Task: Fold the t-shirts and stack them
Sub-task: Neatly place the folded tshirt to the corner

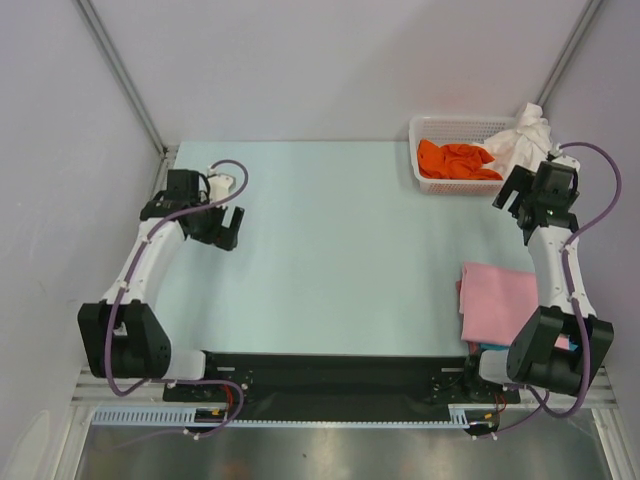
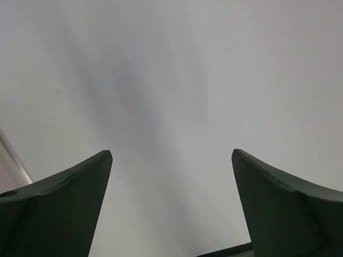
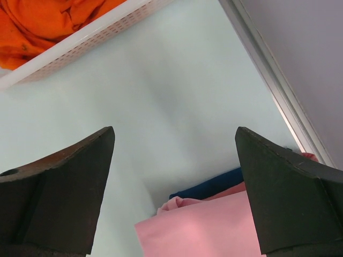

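A folded light pink t-shirt [image 1: 497, 300] lies at the table's near right on a blue one, whose edge [image 1: 488, 347] shows at its near side. In the right wrist view the pink shirt [image 3: 203, 230] lies over a dark blue edge [image 3: 214, 184]. An orange t-shirt [image 1: 455, 160] is crumpled in the white basket [image 1: 440, 124], and a white t-shirt [image 1: 522, 140] hangs over its right corner. My right gripper [image 1: 515, 200] is open and empty, between basket and pink shirt. My left gripper [image 1: 228, 228] is open and empty over the table's left side.
The basket stands at the far right corner, and its lattice wall [image 3: 91, 37] with the orange shirt [image 3: 43, 21] shows in the right wrist view. A metal rail [image 3: 273, 80] edges the table on the right. Grey walls enclose the table.
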